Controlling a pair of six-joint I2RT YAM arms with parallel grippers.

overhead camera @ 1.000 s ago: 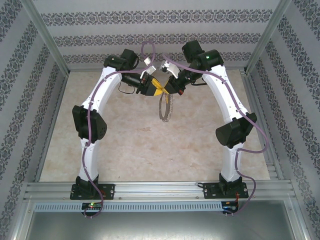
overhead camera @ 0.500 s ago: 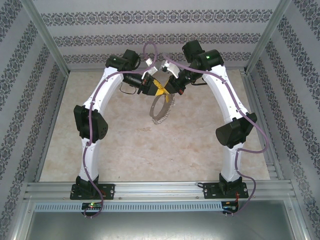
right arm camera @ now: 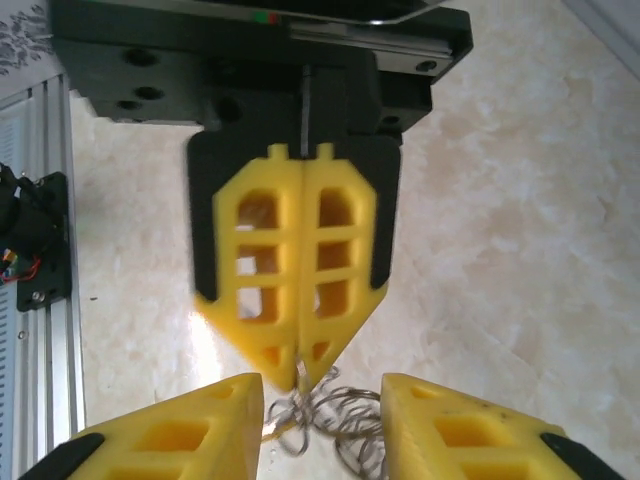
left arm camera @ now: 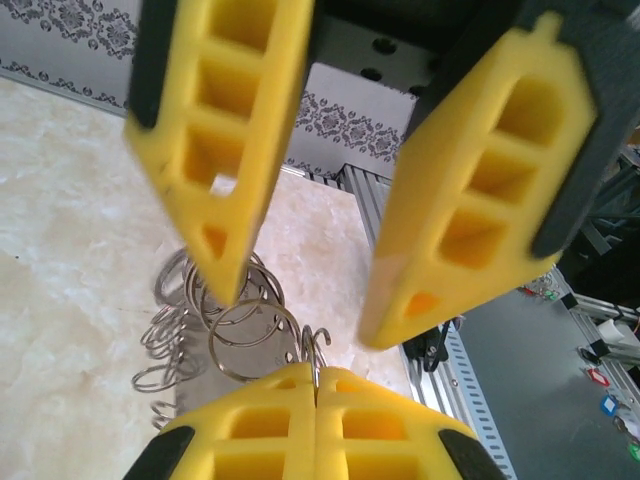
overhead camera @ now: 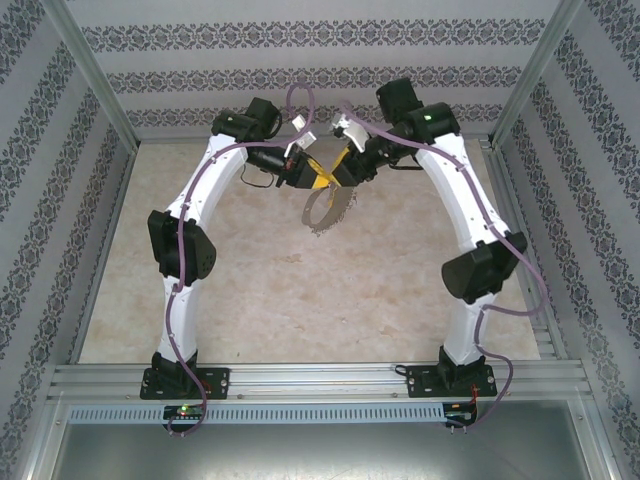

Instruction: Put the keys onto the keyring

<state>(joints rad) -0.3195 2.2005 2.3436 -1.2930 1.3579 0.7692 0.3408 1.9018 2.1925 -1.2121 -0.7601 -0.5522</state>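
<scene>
We see the keyring (overhead camera: 325,208) hanging above the far middle of the marbled table (overhead camera: 250,290), its fringe of small loops dangling. The left gripper (left arm camera: 315,385) pinches its wire between closed fingers. The right gripper (right arm camera: 322,390) faces it, just beside, jaws partly spread and holding nothing.

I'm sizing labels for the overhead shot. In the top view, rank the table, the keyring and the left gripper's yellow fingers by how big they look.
Largest: table.
Then: keyring, a thin hoop.
Smallest: left gripper's yellow fingers, partly hidden, so only the visible patch counts.
</scene>
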